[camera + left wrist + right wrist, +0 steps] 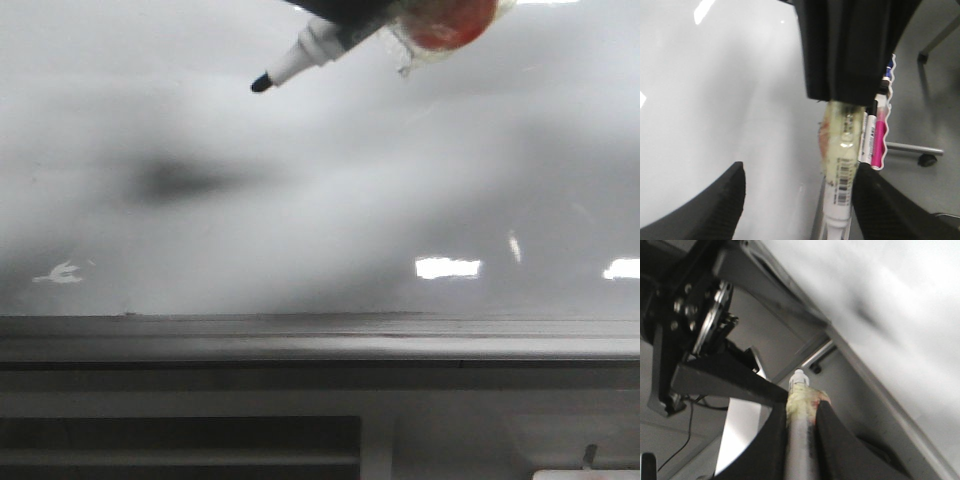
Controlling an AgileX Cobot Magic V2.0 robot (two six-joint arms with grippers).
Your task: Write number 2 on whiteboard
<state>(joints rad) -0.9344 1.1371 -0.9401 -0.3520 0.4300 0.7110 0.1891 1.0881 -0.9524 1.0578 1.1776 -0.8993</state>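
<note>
Nearest the front camera runs the grey ledge (pixel 320 345). Beyond it the whiteboard (pixel 400 180) spreads out glossy and pale, with glare patches low on the right. There is no stroke of the number 2 anywhere on the visible surface, only a soft dark shadow (pixel 170 180) on the left.

At the far top edge hangs the marker (pixel 300 60), white-barrelled and slanting down to the left. Its black tip (pixel 262 84) sits above and to the right of that shadow. The offset suggests the tip is off the board, though actual contact cannot be read from here.

The right gripper (pixel 802 407) has the pen, its two dark fingers closed narrowly on the barrel where a yellowish tape wrap (pixel 802 400) bulks it out. The left gripper (pixel 802 172) is spread wide and holds nothing. In its own view the taped marker appears near one of its fingers (pixel 890 210), and it cannot be told whether they touch.

This looks like the very start of the task, with the pen poised and writing not yet begun. The next move calls for bringing the tip down gently to meet the board. It then has to sweep the upper curve, cut diagonally to a sharp corner and run the base stroke. Pressure must stay light and even, since the taped grip could let the pen twist.
</note>
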